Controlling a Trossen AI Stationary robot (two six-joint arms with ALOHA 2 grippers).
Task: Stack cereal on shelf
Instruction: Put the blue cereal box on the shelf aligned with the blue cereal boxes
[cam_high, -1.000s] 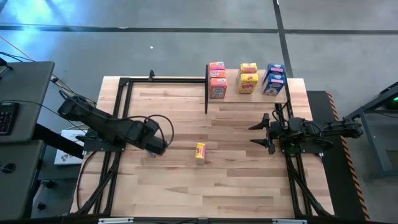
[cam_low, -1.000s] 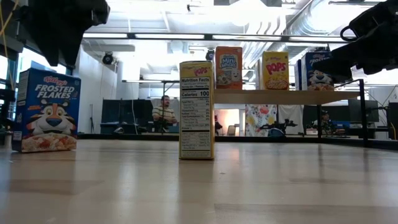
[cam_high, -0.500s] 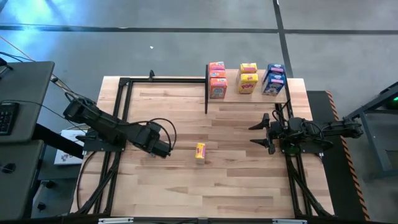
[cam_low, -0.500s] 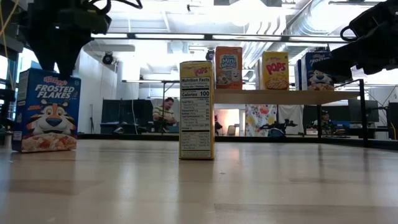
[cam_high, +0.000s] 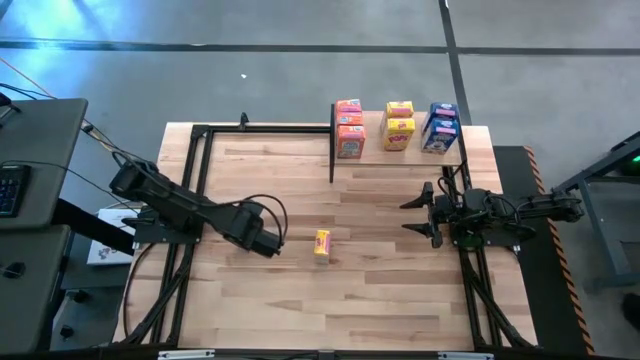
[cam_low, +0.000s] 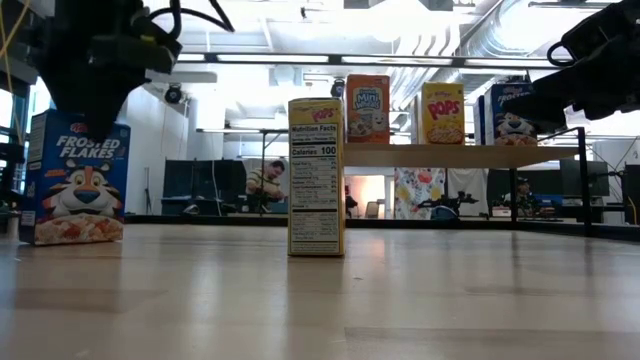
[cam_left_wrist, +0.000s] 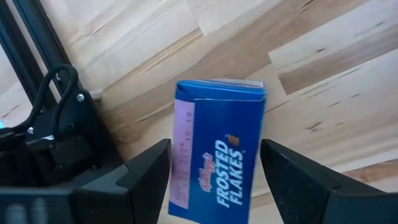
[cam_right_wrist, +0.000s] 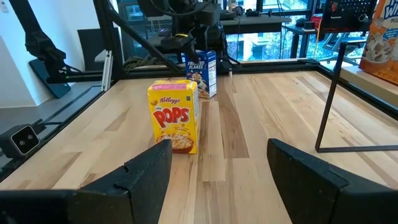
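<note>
- Shelf (cam_high: 415, 152) at the far edge of the table (cam_high: 380, 290), right of centre; light board on thin black posts
- Count on shelf, high view: three groups in a row — orange-pink (cam_high: 349, 128), yellow (cam_high: 399, 125), blue (cam_high: 440, 127). Orange-pink group shows three box tops; yellow and blue show two tops each, so I cannot tell their exact number
- Count off the shelf: two boxes, both upright on the table
- Yellow Pops box (cam_high: 322, 245) stands alone, well in front of the shelf, near mid-table
- Blue Frosted Flakes box (cam_left_wrist: 217, 149) stands farther from the shelf, to the left of the yellow Pops box; hidden under the left arm in the high view
- Left gripper (cam_left_wrist: 214, 177) reaches in from the table's left side, arm stretched low, pointing down over the blue Frosted Flakes box; fingers (cam_left_wrist: 146, 171) spread wide, one on each side of the box, not pressing it as far as the wrist view shows
- Right gripper (cam_high: 418, 215) waits in front of the shelf's right end, level, aimed at the yellow Pops box, well apart from it — fingers wide, holding nothing
</note>
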